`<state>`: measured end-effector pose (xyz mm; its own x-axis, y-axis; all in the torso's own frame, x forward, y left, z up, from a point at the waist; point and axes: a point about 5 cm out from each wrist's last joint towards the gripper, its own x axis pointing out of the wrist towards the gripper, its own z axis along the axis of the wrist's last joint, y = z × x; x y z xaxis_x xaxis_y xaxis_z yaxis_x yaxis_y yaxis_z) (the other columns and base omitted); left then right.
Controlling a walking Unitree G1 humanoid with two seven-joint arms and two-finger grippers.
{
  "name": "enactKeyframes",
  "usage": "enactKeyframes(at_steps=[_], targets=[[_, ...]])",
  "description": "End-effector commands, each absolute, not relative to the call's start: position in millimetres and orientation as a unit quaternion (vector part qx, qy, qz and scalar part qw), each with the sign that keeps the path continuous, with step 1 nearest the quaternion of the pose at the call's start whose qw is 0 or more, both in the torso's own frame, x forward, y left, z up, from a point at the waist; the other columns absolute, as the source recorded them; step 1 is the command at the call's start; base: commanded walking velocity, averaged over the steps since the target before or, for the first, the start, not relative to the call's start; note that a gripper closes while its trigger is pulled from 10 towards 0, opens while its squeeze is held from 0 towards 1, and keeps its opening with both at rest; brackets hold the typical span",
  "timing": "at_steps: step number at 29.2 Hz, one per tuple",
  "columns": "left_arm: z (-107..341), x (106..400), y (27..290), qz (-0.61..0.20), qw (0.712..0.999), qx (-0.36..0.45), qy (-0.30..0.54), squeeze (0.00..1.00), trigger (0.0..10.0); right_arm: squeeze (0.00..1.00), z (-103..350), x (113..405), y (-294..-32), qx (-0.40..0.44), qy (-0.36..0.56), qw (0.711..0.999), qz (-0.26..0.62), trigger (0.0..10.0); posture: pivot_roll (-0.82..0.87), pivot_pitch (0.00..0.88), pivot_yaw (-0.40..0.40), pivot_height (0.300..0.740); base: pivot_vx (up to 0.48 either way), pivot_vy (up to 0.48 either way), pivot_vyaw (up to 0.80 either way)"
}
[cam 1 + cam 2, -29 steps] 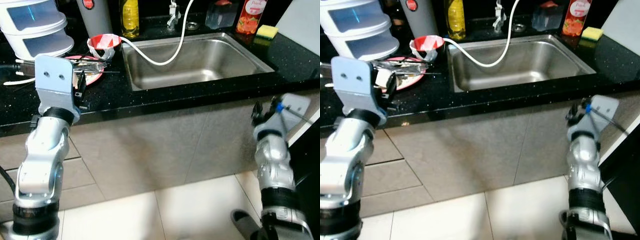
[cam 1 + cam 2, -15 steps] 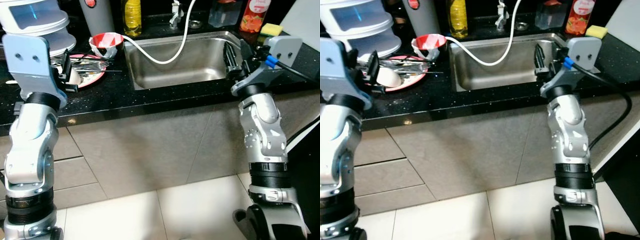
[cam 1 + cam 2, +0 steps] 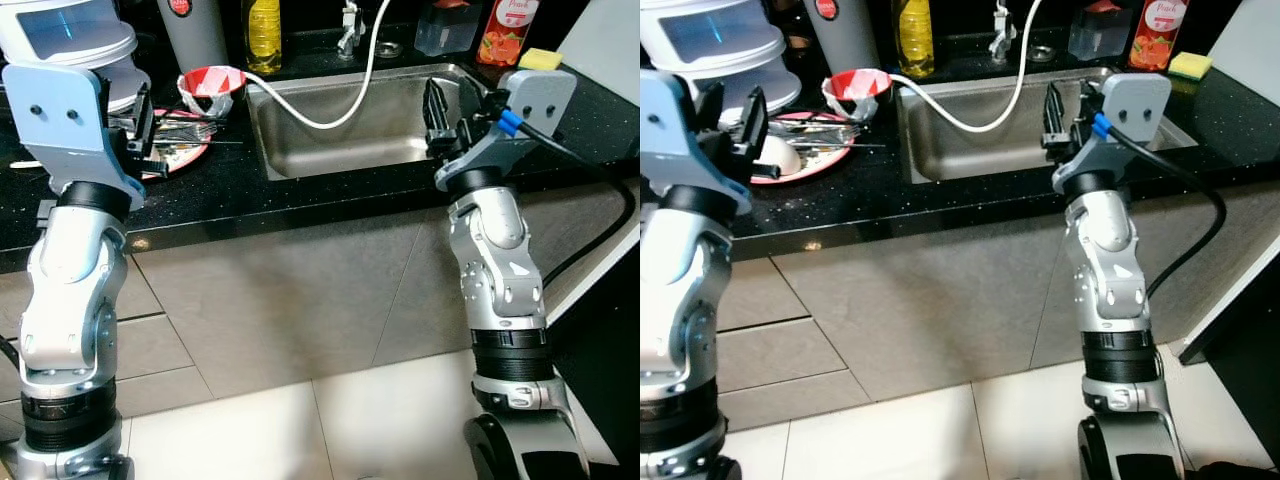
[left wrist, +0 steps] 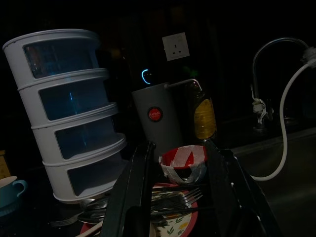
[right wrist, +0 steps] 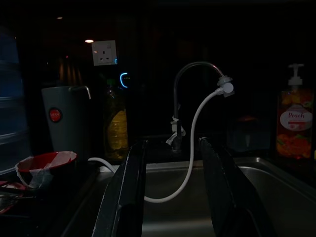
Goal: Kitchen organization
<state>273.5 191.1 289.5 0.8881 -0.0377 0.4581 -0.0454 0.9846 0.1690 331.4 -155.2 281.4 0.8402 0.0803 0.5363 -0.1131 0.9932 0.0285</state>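
Where counter (image 3: 330, 195) ends, open floor (image 3: 300, 430)

on the black counter left of the steel sink (image 3: 400, 150) we see a pink plate (image 3: 805, 160) heaped with forks and other cutlery (image 3: 815, 133). just behind it stands a red-and-white bowl (image 3: 211, 88), upright, near the sink's corner.

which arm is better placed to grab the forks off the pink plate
Left. The left gripper hovers with open fingers at the edge of the pink floral plate where the metal forks lie. The right gripper, also open, is over the steel sink, well off to the other side.
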Motion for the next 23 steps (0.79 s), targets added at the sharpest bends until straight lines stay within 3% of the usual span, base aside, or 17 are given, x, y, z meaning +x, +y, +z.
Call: enactKeyframes(at_steps=[1,10,23], targets=[[284.8,273.3,190.8,0.004,0.968,0.097,-0.231,0.00,10.0,0.00,287.6,330.3,-153.8,0.027,-0.286,0.956,0.051,10.0,0.02,0.000,0.018,0.740,0.000,0.000,0.00],[281.2,273.4,191.9,0.007,0.970,0.096,-0.225,0.00,10.0,0.00,287.1,331.0,-151.0,0.028,-0.285,0.957,0.055,10.0,0.03,0.000,0.014,0.740,0.205,0.000,0.00],[279.7,274.8,190.9,0.003,0.970,0.100,-0.223,0.00,10.0,0.00,285.6,332.1,-151.4,0.029,-0.281,0.958,0.055,10.0,0.03,0.000,0.021,0.740,0.440,0.000,0.00]])
